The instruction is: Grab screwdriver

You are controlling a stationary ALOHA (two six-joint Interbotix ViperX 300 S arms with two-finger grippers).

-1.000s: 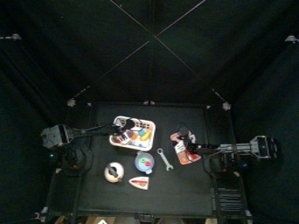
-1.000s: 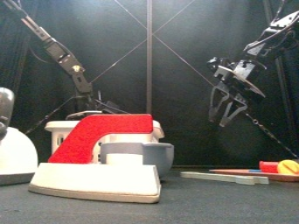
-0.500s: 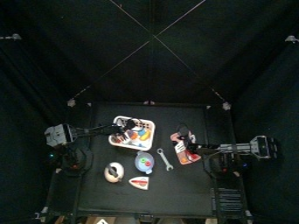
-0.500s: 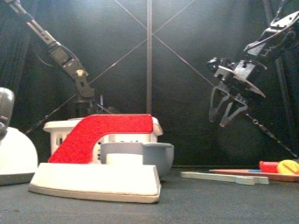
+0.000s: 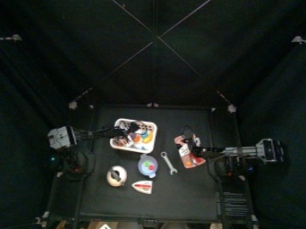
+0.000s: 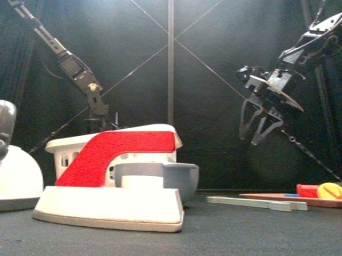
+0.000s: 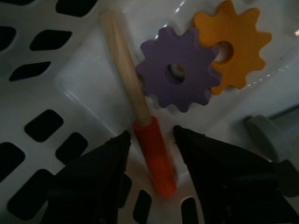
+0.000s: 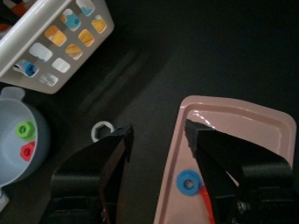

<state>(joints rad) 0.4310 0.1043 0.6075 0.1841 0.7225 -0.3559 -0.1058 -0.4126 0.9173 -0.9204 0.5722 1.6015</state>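
Note:
The screwdriver, with a tan shaft and an orange-red end, lies in the white basket beside a purple gear and an orange gear. My left gripper is open, one jaw on each side of the orange-red end, not closed on it. From above, the left gripper is inside the basket. In the front view it is hidden behind the basket. My right gripper hangs open and empty above the pink tray.
A red and white object and a grey bowl stand at the front. A wrench lies mid-table, and a white toy kettle sits at front left. A pink tray shows in the right wrist view.
My left arm has sunk lower into the basket, jaws still open. The right arm has not moved.

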